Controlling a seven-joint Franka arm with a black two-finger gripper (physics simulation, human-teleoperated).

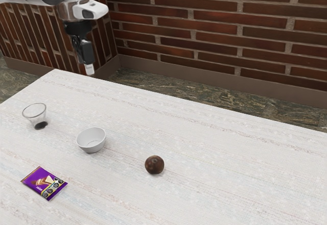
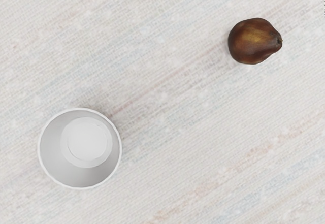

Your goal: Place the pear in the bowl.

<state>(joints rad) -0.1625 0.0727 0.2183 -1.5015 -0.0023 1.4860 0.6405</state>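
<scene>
So the dark brown, glossy, rounded pear (image 2: 253, 41) is seen lying on the pale, streaky, cloth-look counter (image 1: 230, 184), well apart from the round white bowl (image 2: 53, 154). Whether the black two-finger tool (image 1: 90, 70) is released or clenched can't be told. It'd best be centred, lowered straight, then closed across the fat part (the narrow end might slip). Nothing's seen in the bowl; a dark patch (image 1: 40, 125) is seen at the clear flared glass cup's (image 1: 36, 116) bottom.

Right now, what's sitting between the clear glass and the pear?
The white bowl sits between the clear glass and the pear, as the exterior view shows.
</scene>
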